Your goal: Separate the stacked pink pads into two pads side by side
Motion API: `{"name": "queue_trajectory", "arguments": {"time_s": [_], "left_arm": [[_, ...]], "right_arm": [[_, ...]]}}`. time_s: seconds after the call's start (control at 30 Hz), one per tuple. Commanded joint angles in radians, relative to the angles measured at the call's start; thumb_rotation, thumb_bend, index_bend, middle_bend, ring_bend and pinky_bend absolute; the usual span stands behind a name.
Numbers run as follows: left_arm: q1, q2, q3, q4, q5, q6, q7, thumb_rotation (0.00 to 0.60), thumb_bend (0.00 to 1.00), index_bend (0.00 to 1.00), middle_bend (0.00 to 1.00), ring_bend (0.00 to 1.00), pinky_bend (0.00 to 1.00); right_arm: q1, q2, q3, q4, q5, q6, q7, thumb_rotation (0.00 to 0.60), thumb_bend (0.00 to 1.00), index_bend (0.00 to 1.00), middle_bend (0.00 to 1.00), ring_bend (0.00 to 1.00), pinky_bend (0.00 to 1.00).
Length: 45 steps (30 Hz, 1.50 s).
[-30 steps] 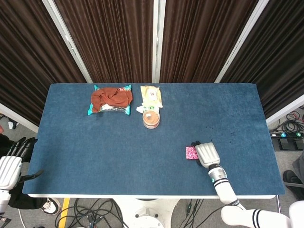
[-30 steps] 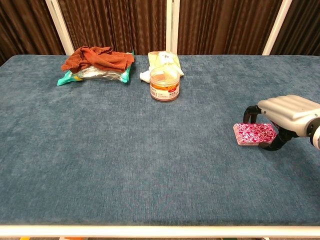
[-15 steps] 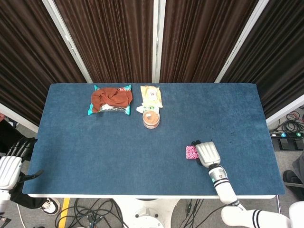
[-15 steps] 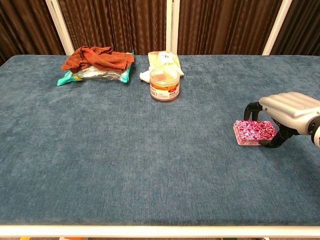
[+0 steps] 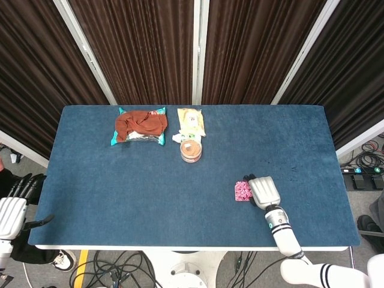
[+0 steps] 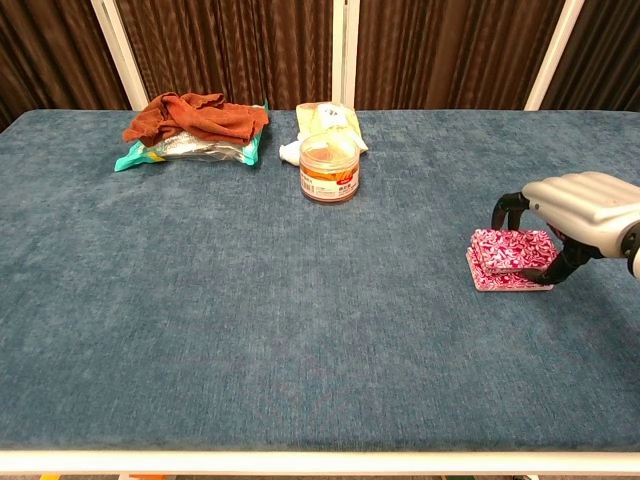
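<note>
We see matt, napped blue cloth over the table [image 6: 250,330]. The right hand [image 6: 585,205] has a smooth, glossy plastic-looking shell; the rust towel [image 6: 195,112] looks soft and rumpled.

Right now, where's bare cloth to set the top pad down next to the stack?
Open cloth lies left of the pink pads, toward the jar, and in front to the table edge. The right side is taken by the right hand gripping the top pad.
</note>
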Motion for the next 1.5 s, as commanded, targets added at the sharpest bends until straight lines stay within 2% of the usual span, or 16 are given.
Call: {"name": "queue_trajectory", "arguments": {"time_s": [0.03, 0.47, 0.9, 1.17, 1.23, 1.33, 1.5], "left_arm": [[0.0, 0.0, 0.0, 0.001, -0.001, -0.001, -0.003, 0.6, 0.02, 0.11, 0.1, 0.0, 0.13], [-0.001, 0.0, 0.002, -0.003, 0.003, -0.002, 0.007, 0.6, 0.02, 0.11, 0.1, 0.0, 0.13], [-0.001, 0.001, 0.003, -0.006, 0.004, -0.004, 0.015, 0.6, 0.01, 0.11, 0.1, 0.0, 0.13], [-0.001, 0.001, 0.004, -0.01, 0.006, -0.004, 0.02, 0.6, 0.02, 0.11, 0.1, 0.0, 0.13], [-0.001, 0.001, 0.004, -0.009, 0.005, -0.004, 0.02, 0.6, 0.02, 0.11, 0.1, 0.0, 0.13], [-0.002, 0.001, 0.003, -0.01, 0.005, -0.004, 0.019, 0.6, 0.02, 0.11, 0.1, 0.0, 0.13], [-0.001, 0.001, 0.003, -0.009, 0.004, -0.003, 0.018, 0.6, 0.02, 0.11, 0.1, 0.0, 0.13]], "right_arm": [[-0.002, 0.005, 0.002, 0.0, -0.001, 0.006, 0.0, 0.6, 0.23, 0.38, 0.36, 0.82, 0.9], [-0.029, 0.069, 0.025, 0.029, 0.023, 0.018, 0.059, 0.6, 0.23, 0.38, 0.36, 0.82, 0.9], [-0.076, 0.068, 0.012, 0.195, 0.04, -0.036, 0.18, 0.6, 0.23, 0.38, 0.36, 0.82, 0.9], [-0.083, 0.065, 0.011, 0.231, 0.025, -0.066, 0.217, 0.6, 0.22, 0.37, 0.33, 0.82, 0.9], [-0.084, 0.072, 0.009, 0.229, 0.015, -0.079, 0.232, 0.6, 0.2, 0.33, 0.29, 0.82, 0.9], [-0.083, 0.087, 0.005, 0.217, 0.006, -0.099, 0.246, 0.6, 0.16, 0.2, 0.2, 0.81, 0.89], [-0.083, 0.096, 0.006, 0.202, 0.006, -0.1, 0.234, 0.6, 0.14, 0.04, 0.09, 0.79, 0.87]]}}
